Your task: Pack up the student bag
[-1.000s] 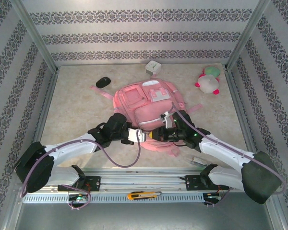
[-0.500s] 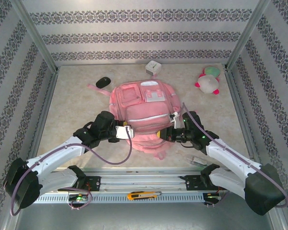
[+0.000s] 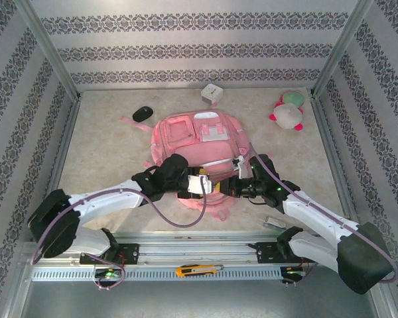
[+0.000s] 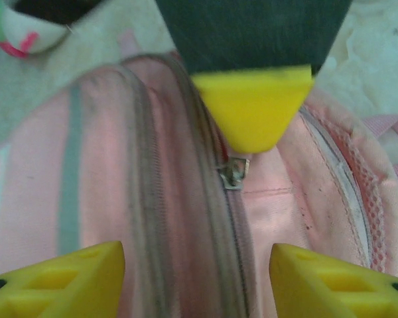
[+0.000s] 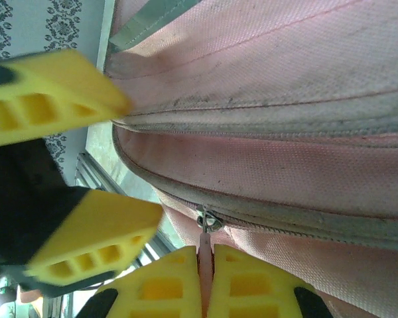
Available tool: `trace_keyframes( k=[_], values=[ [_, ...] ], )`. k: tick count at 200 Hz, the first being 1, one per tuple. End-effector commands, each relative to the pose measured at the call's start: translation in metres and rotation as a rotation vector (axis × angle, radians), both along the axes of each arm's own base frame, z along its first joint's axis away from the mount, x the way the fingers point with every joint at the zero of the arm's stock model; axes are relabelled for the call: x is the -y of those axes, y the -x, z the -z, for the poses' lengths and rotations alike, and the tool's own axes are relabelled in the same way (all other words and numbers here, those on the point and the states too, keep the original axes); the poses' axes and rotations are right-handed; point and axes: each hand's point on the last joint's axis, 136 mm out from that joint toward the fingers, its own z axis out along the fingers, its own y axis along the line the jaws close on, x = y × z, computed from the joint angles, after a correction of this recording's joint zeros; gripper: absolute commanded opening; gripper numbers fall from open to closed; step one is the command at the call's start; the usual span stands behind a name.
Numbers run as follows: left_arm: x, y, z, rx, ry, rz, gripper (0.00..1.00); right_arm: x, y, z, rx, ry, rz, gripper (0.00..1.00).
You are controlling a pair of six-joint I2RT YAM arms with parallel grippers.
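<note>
The student bag (image 3: 199, 139), a large pink backpack, lies flat mid-table with its front pockets up. Both grippers meet at its near end. My left gripper (image 3: 211, 186) is open, and its yellow fingers (image 4: 60, 281) straddle the bag's pink fabric (image 4: 166, 218) and a zipper line, holding nothing. The metal zipper slider (image 4: 233, 172) lies just ahead of them, under the right gripper's yellow tip (image 4: 255, 106). My right gripper (image 5: 205, 275) is shut on the pink zipper pull (image 5: 205, 248) hanging from the slider (image 5: 209, 222). The left gripper's open fingers (image 5: 93, 232) stand close beside it.
A black mouse (image 3: 143, 113) lies left of the bag, a white box (image 3: 211, 93) sits behind it and a plush toy (image 3: 288, 111) rests at the far right. A small silver object (image 3: 274, 222) lies near the right arm. An orange knife (image 3: 198, 269) rests on the front rail.
My left gripper opened, pulled back to the left, then came back to the bag's near end beside the right gripper. The right gripper stayed shut on the zipper pull.
</note>
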Motion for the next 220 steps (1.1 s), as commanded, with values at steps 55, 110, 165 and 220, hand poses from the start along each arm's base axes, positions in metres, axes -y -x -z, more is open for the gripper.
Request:
trace_keyframes(
  k=[55, 110, 165, 220],
  values=[
    [-0.02, -0.009, 0.007, -0.029, -0.042, -0.07, 0.0, 0.007, -0.01, -0.021, 0.066, -0.028, -0.003, 0.0],
    [-0.118, 0.014, 0.001, -0.128, -0.134, -0.182, 0.0, 0.032, -0.028, -0.016, 0.086, -0.029, 0.083, 0.0],
    [-0.12, 0.016, -0.021, -0.126, -0.065, -0.213, 0.39, 0.004, -0.023, -0.026, 0.12, -0.064, 0.027, 0.0],
    [-0.013, 0.005, -0.056, -0.005, 0.047, -0.151, 0.64, 0.0, -0.021, -0.029, 0.126, -0.068, 0.026, 0.0]
  ],
)
